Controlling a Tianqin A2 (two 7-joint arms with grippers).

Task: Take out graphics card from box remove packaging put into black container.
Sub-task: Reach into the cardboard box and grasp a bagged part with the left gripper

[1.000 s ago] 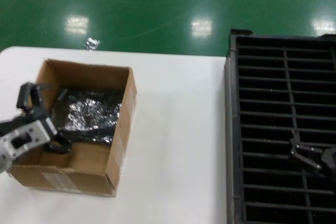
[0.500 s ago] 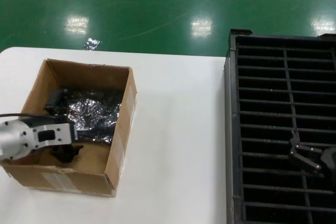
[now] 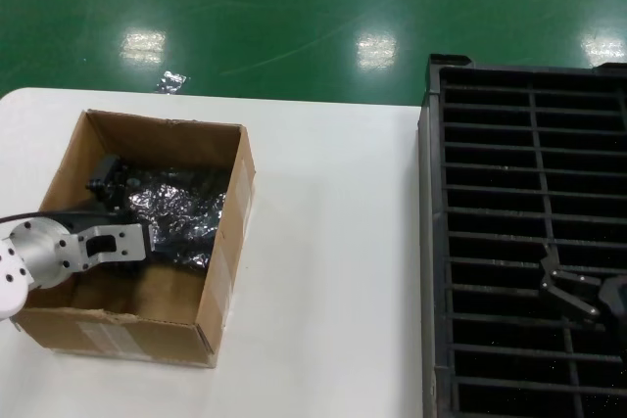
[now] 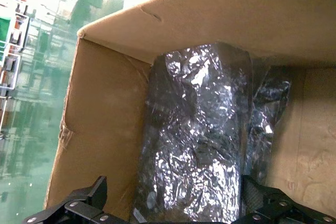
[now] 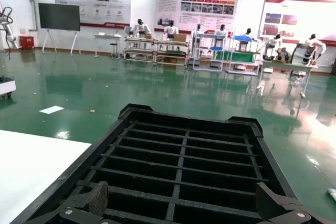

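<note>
One box (image 3: 211,271) sits at the left of the white table (image 3: 333,242), its top open. Inside lies one crinkly silver bag (image 3: 181,212), flat on the floor of the box toward the far wall; a dark shape shows through the bag, but whether that is the card cannot be told. The left gripper (image 3: 110,210) is down inside the box just over the near end of the bag, its two fingers (image 4: 79,208) spread apart on either side of the bag (image 4: 199,150) and clamped on nothing. At the right stands one black crate (image 3: 529,183) with many long slots. The right gripper (image 3: 573,293) hangs over the crate, fingers apart, holding nothing.
</note>
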